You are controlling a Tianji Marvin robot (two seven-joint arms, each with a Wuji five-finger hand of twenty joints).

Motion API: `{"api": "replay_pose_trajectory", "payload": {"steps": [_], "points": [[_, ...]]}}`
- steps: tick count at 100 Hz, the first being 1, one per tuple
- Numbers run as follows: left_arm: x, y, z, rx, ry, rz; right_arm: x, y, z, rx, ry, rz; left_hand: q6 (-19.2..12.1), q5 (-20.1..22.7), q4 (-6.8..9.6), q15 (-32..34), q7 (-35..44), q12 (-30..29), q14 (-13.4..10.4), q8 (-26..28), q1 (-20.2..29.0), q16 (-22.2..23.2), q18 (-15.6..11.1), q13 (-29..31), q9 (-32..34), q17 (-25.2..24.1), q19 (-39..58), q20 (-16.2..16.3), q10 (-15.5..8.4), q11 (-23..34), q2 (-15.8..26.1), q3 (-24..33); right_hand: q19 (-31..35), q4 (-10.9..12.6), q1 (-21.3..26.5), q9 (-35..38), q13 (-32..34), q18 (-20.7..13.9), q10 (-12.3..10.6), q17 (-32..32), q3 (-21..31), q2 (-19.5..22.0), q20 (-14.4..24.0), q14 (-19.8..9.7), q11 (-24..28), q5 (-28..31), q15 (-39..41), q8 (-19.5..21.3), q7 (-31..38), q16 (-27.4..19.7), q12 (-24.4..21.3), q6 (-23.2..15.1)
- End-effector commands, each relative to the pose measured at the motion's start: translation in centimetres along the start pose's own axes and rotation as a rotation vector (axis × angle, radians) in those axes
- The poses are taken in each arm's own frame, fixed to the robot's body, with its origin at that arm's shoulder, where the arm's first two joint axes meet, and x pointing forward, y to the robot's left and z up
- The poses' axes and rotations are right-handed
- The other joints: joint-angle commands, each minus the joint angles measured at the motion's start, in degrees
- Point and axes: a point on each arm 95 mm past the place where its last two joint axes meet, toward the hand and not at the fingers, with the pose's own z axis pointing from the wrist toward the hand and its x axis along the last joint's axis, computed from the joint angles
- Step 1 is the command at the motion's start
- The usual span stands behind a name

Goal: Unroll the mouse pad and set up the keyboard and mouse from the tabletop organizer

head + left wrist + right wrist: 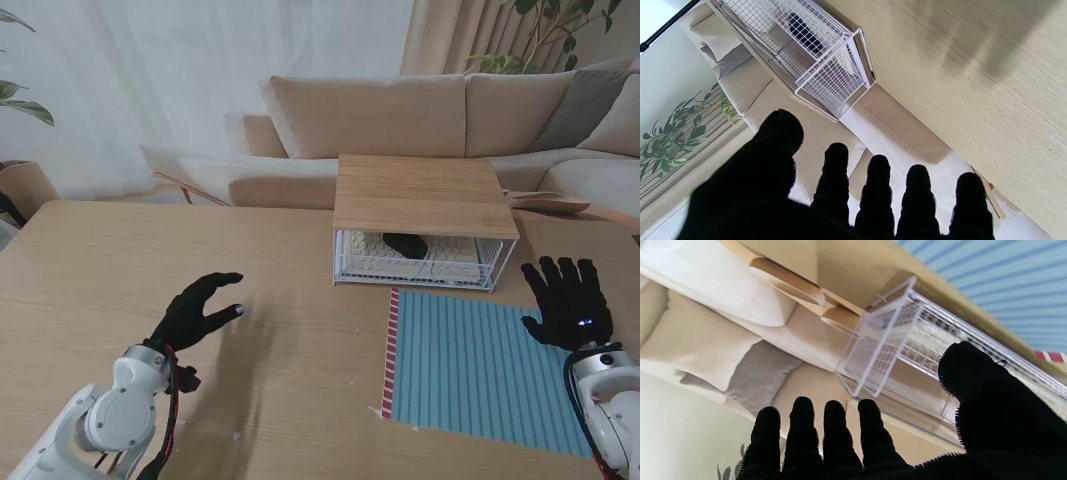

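The blue striped mouse pad [480, 365] lies flat on the table, its red-and-white edge toward the middle. Just beyond it stands the white wire organizer [425, 225] with a wooden top. Inside it a white keyboard [440, 255] lies with a black mouse [405, 243] on top. My right hand [567, 302] hovers open over the pad's far right corner, fingers spread. My left hand [197, 310] is open above bare table well left of the pad. The organizer [826, 63] and mouse [803, 31] show in the left wrist view; the organizer [907, 350] and pad [1000, 283] in the right wrist view.
A beige sofa [440, 120] with cushions stands behind the table. A wooden dish [545, 203] sits past the table's far right edge. Bare wooden table top [150, 260] spreads to the left of the organizer and pad.
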Motion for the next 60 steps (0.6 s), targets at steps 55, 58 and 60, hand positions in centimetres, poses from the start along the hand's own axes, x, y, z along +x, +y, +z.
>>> {"api": "replay_pose_trajectory", "payload": {"steps": [55, 58, 60], "points": [[0.0, 0.1, 0.1, 0.008, 0.014, -0.041, 9.6, 6.5, 4.7, -0.040, 0.260, 0.310, 0.7, -3.0, 2.36, -3.2, -0.9, -2.4, -1.0, -0.7, -2.0, 0.5, 0.0, -2.3, -1.7, -0.4, -4.2, 2.6, 0.6, -3.6, 1.9, -4.8, -10.1, 4.3, 0.5, -1.5, 0.8, 0.6, 0.5, 3.3, -5.9, 3.8, 4.7, 0.1, 8.2, 1.4, 0.5, -1.9, -0.9, 0.3, 3.5, 3.0], [0.0, 0.1, 0.1, 0.008, 0.014, -0.041, 10.1, 6.8, 5.0, -0.037, 0.274, 0.317, 0.7, -3.0, 2.37, -3.3, -0.9, -2.4, -1.0, -0.7, -2.0, 0.5, 0.0, -2.3, -1.7, -0.4, -4.2, 2.6, 0.6, -3.7, 1.9, -4.9, -10.4, 4.2, 0.6, -1.5, 1.2, 0.6, 0.6, 3.7, -5.8, 3.6, 5.2, 0.2, 9.5, 1.7, 0.8, -1.7, -0.7, 0.5, 4.0, 3.0], [0.0, 0.0, 0.1, 0.009, 0.014, -0.040, 10.3, 6.9, 5.1, -0.035, 0.282, 0.320, 0.7, -3.0, 2.38, -3.3, -0.9, -2.4, -1.0, -0.7, -2.0, 0.5, 0.0, -2.3, -1.7, -0.5, -4.3, 2.7, 0.6, -3.7, 1.9, -4.9, -10.7, 4.2, 0.6, -1.7, 1.4, 0.6, 0.6, 4.0, -5.8, 3.6, 5.7, 0.2, 10.7, 2.0, 1.2, -1.4, -0.6, 0.7, 4.4, 3.1]]}}
